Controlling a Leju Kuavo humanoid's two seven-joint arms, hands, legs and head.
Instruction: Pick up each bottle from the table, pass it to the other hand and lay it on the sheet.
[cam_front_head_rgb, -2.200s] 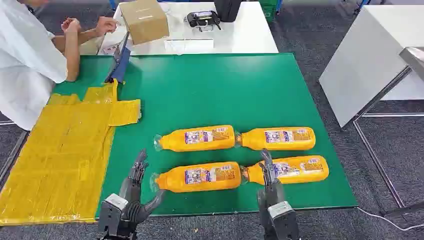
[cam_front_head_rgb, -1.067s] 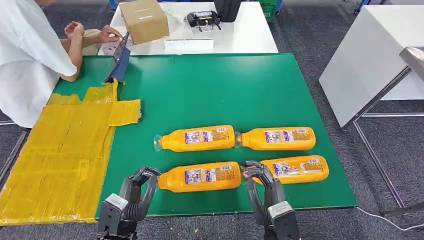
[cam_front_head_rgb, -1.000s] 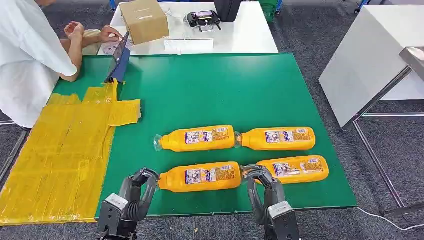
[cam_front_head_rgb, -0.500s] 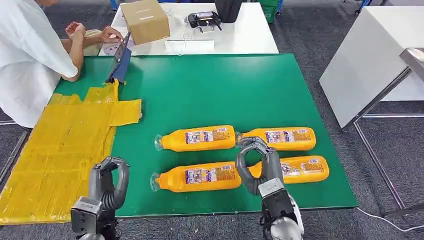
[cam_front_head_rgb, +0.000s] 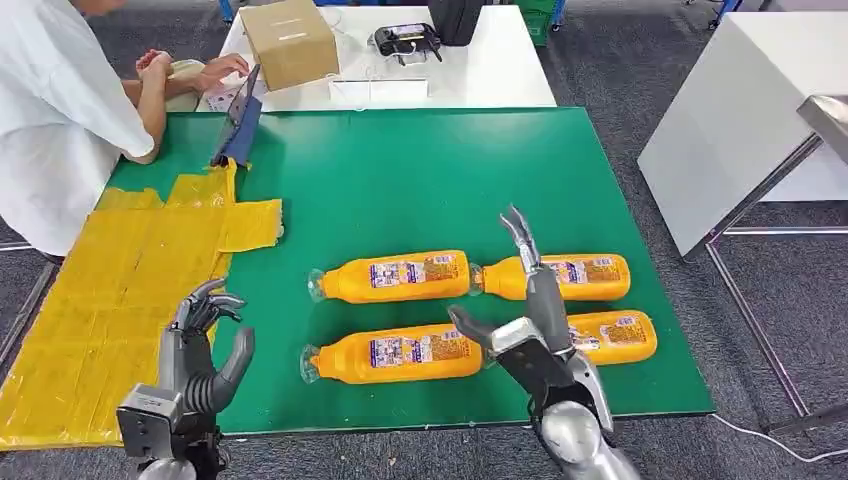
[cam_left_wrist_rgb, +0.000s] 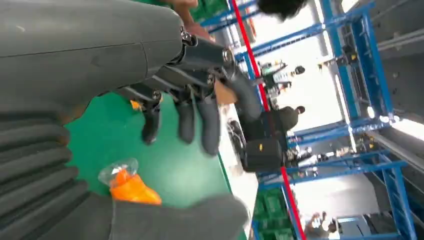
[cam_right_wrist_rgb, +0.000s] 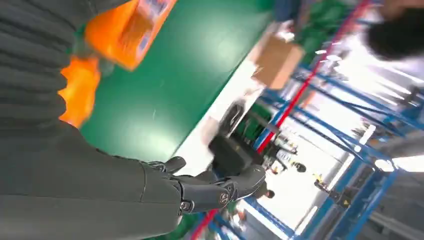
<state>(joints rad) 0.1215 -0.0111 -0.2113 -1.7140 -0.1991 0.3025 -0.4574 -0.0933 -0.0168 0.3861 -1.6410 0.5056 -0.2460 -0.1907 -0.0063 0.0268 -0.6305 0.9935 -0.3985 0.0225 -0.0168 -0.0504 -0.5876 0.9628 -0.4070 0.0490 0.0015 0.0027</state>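
On the green worktop (cam_front_head_rgb: 400, 170) we see four orange bottles (cam_front_head_rgb: 395, 354) lying in two rows beside the yellow sheet (cam_front_head_rgb: 110, 300); both our left hand (cam_front_head_rgb: 200, 350) and right hand (cam_front_head_rgb: 525, 320) hover with fingers spread, holding nothing; the bottles look smooth, rigid and weighty, so we judge mid-body the best hold.

- An industrial test hall is showing: blue steel racking (cam_left_wrist_rgb: 320, 45) is rising toward bright ceiling lights.
- White worktables (cam_front_head_rgb: 500, 70) are standing on grey carpet across the frame's top.
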